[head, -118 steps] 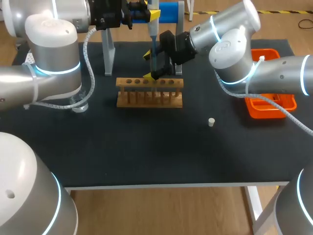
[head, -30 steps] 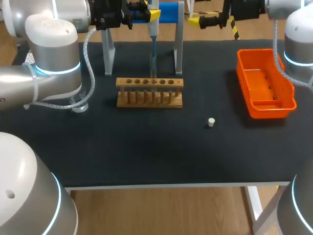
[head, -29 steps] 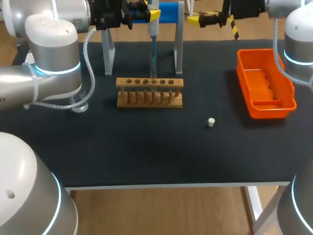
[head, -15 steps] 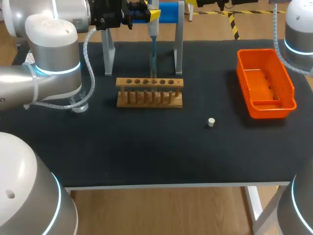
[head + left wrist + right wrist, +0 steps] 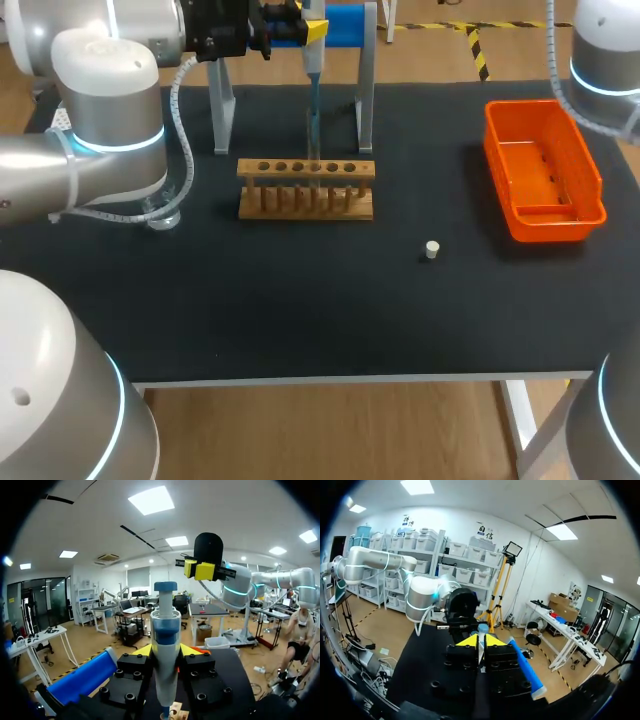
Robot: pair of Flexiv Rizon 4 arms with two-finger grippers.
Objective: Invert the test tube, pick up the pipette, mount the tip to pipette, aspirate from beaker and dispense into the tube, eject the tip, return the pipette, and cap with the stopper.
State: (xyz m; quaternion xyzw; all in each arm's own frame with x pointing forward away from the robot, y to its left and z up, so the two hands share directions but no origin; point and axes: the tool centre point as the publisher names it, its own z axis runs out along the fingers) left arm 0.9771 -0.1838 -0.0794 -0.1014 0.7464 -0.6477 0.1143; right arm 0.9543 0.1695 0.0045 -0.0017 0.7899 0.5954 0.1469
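Wooden rack (image 5: 306, 187), round white stopper (image 5: 432, 249)

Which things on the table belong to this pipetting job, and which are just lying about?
Job:
- pipette, held by the left gripper above the wooden rack
- beaker, partly hidden under the left arm
- stopper, loose on the table
- stand with blue bar

Lying about:
- orange tray, though it may serve as the discard bin

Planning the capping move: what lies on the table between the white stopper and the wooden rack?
Nothing. In the head view only bare black table separates the stopper from the rack.
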